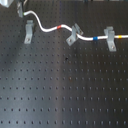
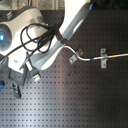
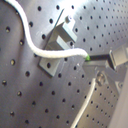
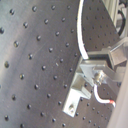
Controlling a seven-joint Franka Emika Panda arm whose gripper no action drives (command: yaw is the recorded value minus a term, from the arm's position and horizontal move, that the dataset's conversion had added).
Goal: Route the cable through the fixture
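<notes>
All four pictures are small, coarse and soft. In the first exterior view the dark perforated worktop [image 1: 65,90] carries a pale sheen down its middle, and the grey clips throw short, faint shadows. In the second exterior view the white arm [image 2: 45,40] is blown out to near featureless glare while the board stays dim. Both wrist views are blurred: the cable [image 3: 45,50] reads as a fuzzy overexposed white line, and parts closest to the lens are out of focus.
</notes>
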